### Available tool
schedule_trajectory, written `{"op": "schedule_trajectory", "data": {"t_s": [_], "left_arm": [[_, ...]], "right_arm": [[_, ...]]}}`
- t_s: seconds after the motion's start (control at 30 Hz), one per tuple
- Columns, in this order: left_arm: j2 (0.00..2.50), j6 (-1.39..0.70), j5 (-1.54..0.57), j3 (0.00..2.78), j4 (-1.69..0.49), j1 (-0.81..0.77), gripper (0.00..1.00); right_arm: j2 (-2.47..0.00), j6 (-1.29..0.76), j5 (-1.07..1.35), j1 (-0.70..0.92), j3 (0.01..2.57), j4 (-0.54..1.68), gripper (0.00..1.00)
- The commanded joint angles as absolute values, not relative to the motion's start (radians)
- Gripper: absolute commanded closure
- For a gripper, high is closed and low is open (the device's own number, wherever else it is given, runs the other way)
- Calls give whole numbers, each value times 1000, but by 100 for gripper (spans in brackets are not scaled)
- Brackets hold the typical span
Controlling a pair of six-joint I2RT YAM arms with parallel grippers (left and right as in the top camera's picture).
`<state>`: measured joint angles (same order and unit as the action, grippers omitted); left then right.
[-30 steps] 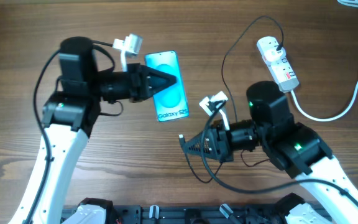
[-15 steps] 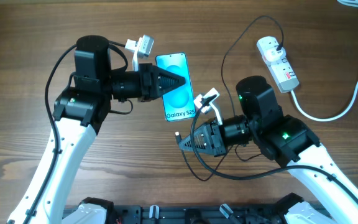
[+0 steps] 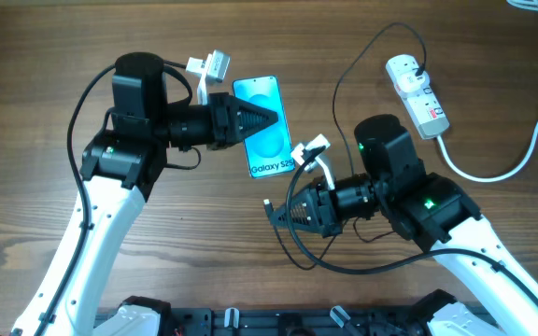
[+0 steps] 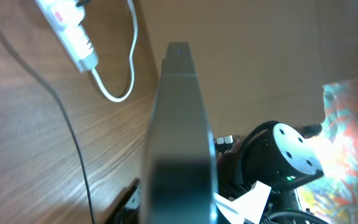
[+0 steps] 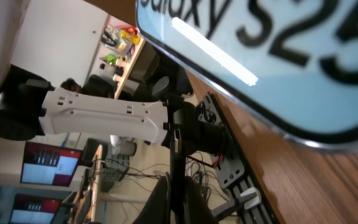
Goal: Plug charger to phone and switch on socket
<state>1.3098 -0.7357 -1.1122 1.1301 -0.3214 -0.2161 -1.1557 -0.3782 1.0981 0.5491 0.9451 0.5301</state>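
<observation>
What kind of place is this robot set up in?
Probably a robotics lab or workshop: two white-and-black robot arms at a brown wooden table, with lit monitors and cluttered shelves behind.

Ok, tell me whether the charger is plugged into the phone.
Out: the charger tip, held in the right gripper, sits apart from the phone's lower edge.

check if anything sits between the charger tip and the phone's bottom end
Nothing visible does. The right end effector holds the charger tip just short of the phone's text end, which the left end effector grips; only an open gap lies between.
</observation>
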Motion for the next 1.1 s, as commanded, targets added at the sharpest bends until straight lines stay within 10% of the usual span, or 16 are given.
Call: {"op": "schedule_trajectory", "data": {"t_s": [0.0,1.07], "left_arm": [[1309,-719,-1170,1137,-250,-219,96],[1309,-903,-1312,1137,-93,-123,96]], "right_arm": [[-1175,-369,1097,553,953,491,96],[-1227,-554,1334,476,953,112,96]]}}
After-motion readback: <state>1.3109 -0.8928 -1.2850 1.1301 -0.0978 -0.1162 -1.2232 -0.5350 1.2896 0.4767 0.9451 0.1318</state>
